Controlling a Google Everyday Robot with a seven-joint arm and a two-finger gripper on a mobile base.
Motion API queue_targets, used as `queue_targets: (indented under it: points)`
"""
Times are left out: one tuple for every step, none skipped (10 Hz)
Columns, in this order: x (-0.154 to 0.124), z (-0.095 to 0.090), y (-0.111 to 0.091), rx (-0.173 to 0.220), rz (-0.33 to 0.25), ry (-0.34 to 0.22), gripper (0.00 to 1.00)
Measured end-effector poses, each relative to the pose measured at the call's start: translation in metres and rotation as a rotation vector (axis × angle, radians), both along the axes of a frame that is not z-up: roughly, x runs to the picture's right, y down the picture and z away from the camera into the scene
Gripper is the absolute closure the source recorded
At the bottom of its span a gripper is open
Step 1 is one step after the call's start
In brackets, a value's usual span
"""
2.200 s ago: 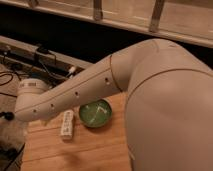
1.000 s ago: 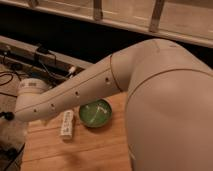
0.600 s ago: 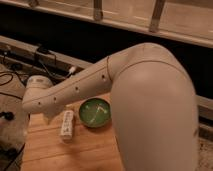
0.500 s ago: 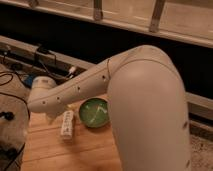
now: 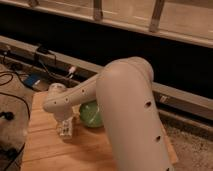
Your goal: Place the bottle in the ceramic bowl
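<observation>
While my jaws hang low at the end of my arm point(image 5: 75, 95), right over the bottle point(image 5: 65, 130), I cannot tell whether they are parted or closed; my own wrist hides them. The bottle sits directly beneath the jaws on the bench point(image 5: 100, 150), white and slim. The ceramic bowl point(image 5: 91, 115) is just beside the jaws, on the forearm's side, with its far edge tucked behind my arm.

The grasp is the step in hand, by my reckoning. I want the jaws square across the bottle's narrow body, near its middle and away from the cap, so it won't pivot on the lift. It looks smooth and likely to roll, so both sides should meet it together, gently. Next comes a lift just clear of the dark rim and a short sideways carry. Release it low, laid across the centre, because a shallow glossy bowl could let it slide out.
</observation>
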State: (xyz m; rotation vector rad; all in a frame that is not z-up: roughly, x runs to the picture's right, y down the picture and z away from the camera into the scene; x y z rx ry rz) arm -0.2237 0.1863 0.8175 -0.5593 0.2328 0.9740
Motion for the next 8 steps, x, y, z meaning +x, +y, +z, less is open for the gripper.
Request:
queue_targets:
  points:
    - [-0.001,0.001,0.004,0.008,0.010,0.007,0.20]
    - [0.000,-0.003,0.005,0.016,0.019,0.014,0.20]
    - [0.001,-0.008,0.002,0.025,0.027,0.018,0.20]
    - [-0.001,-0.023,-0.003,0.034,0.040,0.021,0.20]
    - [-0.003,-0.037,-0.008,0.044,0.045,0.022,0.20]
    - [-0.005,-0.053,-0.015,0.060,0.053,0.022,0.20]
    - [-0.005,-0.068,-0.020,0.072,0.061,0.024,0.20]
    - [-0.009,-0.079,-0.024,0.076,0.060,0.020,0.20]
